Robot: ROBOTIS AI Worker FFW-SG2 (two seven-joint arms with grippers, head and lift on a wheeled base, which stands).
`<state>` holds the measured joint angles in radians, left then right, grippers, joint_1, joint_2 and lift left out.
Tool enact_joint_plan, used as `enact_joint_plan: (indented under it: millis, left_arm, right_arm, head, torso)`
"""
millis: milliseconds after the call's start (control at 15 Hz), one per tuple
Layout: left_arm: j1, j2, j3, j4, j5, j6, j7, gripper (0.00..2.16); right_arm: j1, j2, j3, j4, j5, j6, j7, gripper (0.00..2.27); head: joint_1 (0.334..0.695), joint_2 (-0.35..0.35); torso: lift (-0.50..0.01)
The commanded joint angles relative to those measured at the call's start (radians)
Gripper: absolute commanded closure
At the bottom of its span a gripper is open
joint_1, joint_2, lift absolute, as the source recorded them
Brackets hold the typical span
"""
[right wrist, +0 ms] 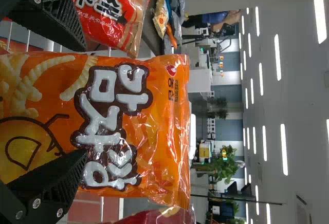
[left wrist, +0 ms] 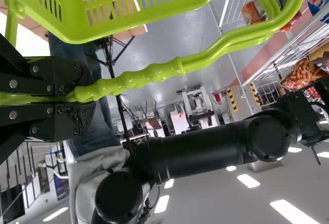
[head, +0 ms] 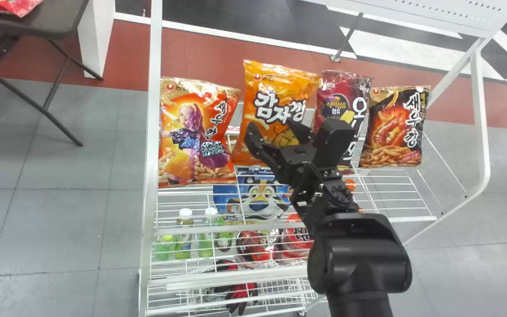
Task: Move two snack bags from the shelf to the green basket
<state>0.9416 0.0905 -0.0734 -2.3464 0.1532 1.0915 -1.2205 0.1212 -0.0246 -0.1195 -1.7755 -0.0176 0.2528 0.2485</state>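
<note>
Four snack bags stand in a row on the white wire rack (head: 147, 154), fronts outward, which leaves broad faces to grip. Right gripper (head: 272, 131) open at the orange potato snack bag (head: 280, 81), fingers spread over its front, presumably to pinch it there. Left gripper (left wrist: 85, 99) closed on the handle (left wrist: 180, 66) of the green basket (left wrist: 77, 35), likely to keep it ready for loading. Both bags wanted seem still to be fetched.
</note>
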Motion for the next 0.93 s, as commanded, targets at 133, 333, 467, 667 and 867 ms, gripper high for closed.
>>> enact_joint_plan:
  millis: [133, 333, 467, 667, 867]
  left_arm:
    - [-0.001, -0.001, 0.006, -0.002, 0.002, 0.0, -0.001, 2.15]
    - [-0.003, -0.001, 0.018, -0.001, 0.011, 0.0, -0.004, 2.15]
    - [-0.004, -0.003, 0.02, 0.001, 0.014, 0.0, -0.004, 2.15]
    - [-0.009, -0.003, 0.021, 0.004, 0.016, 0.0, -0.008, 2.15]
    - [-0.012, -0.003, 0.038, 0.009, 0.031, 0.0, -0.019, 2.15]
  right_arm:
    - [-0.051, -0.001, -0.012, 0.051, 0.021, 0.075, 0.008, 1.05]
    - [-0.028, 0.0, 0.006, 0.038, 0.013, 0.072, 0.0, 2.25]
    - [-0.002, 0.003, 0.014, 0.007, 0.011, 0.047, -0.014, 2.25]
    - [0.046, 0.003, 0.011, -0.047, 0.01, 0.013, -0.031, 2.25]
    - [0.12, 0.002, -0.006, -0.136, 0.005, -0.026, -0.041, 2.25]
  head:
    - [0.695, -0.35]
    - [0.695, -0.35]
    - [0.695, -0.35]
    - [0.695, -0.35]
    - [0.695, -0.35]
  torso:
    - [-0.016]
    - [-0.016]
    - [-0.016]
    - [-0.016]
    - [-0.016]
